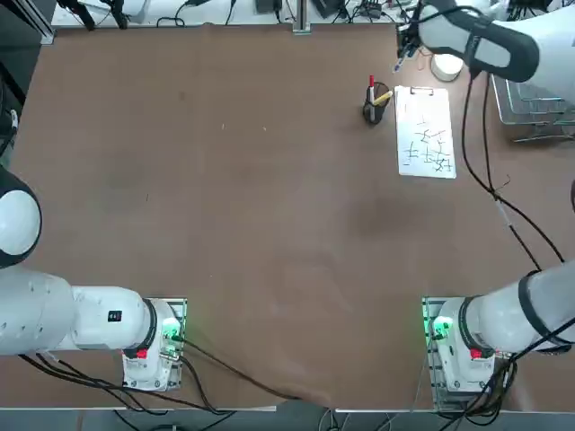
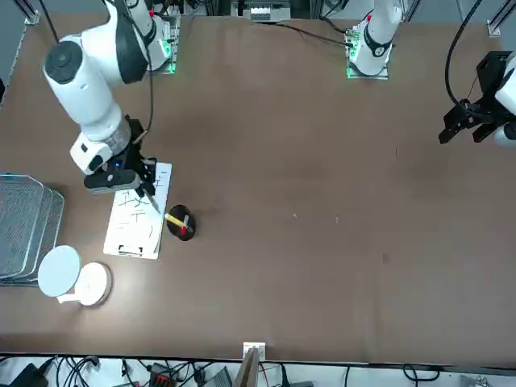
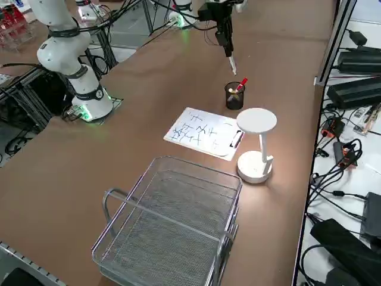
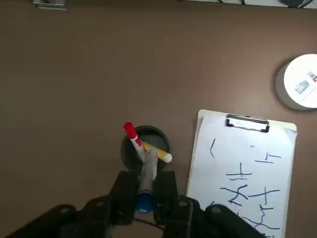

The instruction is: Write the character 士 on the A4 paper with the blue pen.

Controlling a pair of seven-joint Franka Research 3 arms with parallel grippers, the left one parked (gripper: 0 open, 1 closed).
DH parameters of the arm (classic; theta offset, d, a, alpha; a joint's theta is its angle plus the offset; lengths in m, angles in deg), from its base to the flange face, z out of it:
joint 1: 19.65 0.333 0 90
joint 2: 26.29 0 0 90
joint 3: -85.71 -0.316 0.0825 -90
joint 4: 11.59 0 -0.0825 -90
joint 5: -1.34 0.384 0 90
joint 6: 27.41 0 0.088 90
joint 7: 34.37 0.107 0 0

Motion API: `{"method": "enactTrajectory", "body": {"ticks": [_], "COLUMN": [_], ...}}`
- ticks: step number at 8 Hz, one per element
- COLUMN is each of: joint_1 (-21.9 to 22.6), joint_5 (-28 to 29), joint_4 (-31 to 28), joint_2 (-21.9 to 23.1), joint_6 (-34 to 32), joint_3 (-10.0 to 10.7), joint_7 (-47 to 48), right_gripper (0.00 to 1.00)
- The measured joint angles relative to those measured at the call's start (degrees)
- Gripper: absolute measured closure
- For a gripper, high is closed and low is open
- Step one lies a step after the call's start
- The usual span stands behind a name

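Note:
My right gripper (image 4: 146,201) is shut on the blue pen (image 4: 147,178), a grey-barrelled pen with a blue end that points up. It hangs in the air over a black pen holder (image 4: 146,147), clear of its rim. From the side, the gripper (image 3: 223,28) and the blue pen (image 3: 230,59) are well above the table. The A4 paper (image 4: 245,168) lies beside the holder under a clip at its top edge. Several blue handwritten characters cover its lower part. From overhead the paper (image 1: 425,130) is at the far right of the table.
The holder (image 1: 375,108) contains a red-topped pen (image 4: 131,135) and a yellow marker (image 4: 157,152). A white desk lamp (image 3: 256,143) stands just past the paper's clip. A wire basket (image 3: 172,220) sits at the table's right edge.

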Motion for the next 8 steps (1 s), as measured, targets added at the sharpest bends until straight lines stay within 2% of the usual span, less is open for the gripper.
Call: {"method": "enactTrajectory", "body": {"ticks": [4,8], "joint_1": [1.93,2.06], "joint_5": [-1.03,-5.13], "joint_4": [0.15,-0.54], "joint_2": [-4.45,-7.23], "joint_6": [4.84,6.42], "joint_3": [-0.12,-0.10], "joint_7": [2.34,2.41], "right_gripper": [0.79,0.79]}}
